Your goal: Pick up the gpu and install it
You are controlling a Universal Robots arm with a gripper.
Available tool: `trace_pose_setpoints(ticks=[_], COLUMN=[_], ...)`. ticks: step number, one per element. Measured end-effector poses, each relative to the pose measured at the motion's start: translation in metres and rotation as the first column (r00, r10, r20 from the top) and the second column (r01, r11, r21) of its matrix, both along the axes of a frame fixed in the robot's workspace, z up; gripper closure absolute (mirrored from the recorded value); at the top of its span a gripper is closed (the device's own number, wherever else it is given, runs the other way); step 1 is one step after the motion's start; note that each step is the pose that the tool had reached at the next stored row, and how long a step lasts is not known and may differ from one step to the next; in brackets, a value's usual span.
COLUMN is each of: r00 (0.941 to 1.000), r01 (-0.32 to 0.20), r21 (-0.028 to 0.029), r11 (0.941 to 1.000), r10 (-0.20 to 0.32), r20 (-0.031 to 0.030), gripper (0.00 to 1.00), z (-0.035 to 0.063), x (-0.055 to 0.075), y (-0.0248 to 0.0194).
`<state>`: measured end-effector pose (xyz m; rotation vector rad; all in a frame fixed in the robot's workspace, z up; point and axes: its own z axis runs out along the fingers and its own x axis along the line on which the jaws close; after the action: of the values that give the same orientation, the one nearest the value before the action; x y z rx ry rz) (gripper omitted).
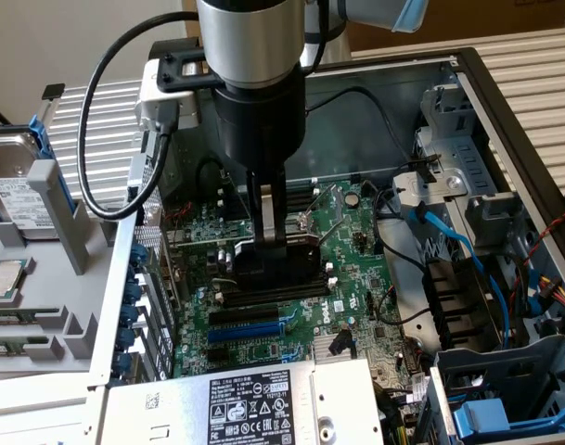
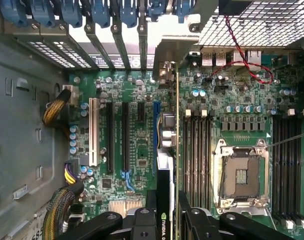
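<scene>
My gripper [image 1: 271, 243] reaches down into the open computer case and is shut on the gpu [image 1: 263, 271]. The gpu is a black-coolered card held just above the large green motherboard [image 1: 273, 357]. In the wrist view the gpu [image 2: 165, 195] shows edge-on between my fingers [image 2: 142, 222]: a thin green board with a black cooler on one face. Its silver bracket [image 2: 167, 55] points toward the case's rear slot openings. The card hangs beside the blue expansion slot [image 2: 155, 125]; whether it touches the slot I cannot tell.
A silver power supply [image 1: 254, 403] with a label sits at the near edge. A hard drive [image 1: 13, 181] stands outside the case on the exterior view's left. Drive cages [image 1: 458, 176] and blue cables [image 1: 463, 255] are on the exterior view's right. The CPU socket [image 2: 241, 175] and memory slots [image 2: 196, 150] lie beside the card.
</scene>
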<state>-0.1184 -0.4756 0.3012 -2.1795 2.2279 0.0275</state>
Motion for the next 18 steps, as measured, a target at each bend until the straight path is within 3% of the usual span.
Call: trace_pose_setpoints(ticks=[18], r00=[1.0], r01=[0.0], r21=[-0.0026], r11=[1.0], r10=[0.0], r20=[-0.0009], gripper=[0.73], z=[-0.0068], x=[-0.0033], y=[-0.0005])
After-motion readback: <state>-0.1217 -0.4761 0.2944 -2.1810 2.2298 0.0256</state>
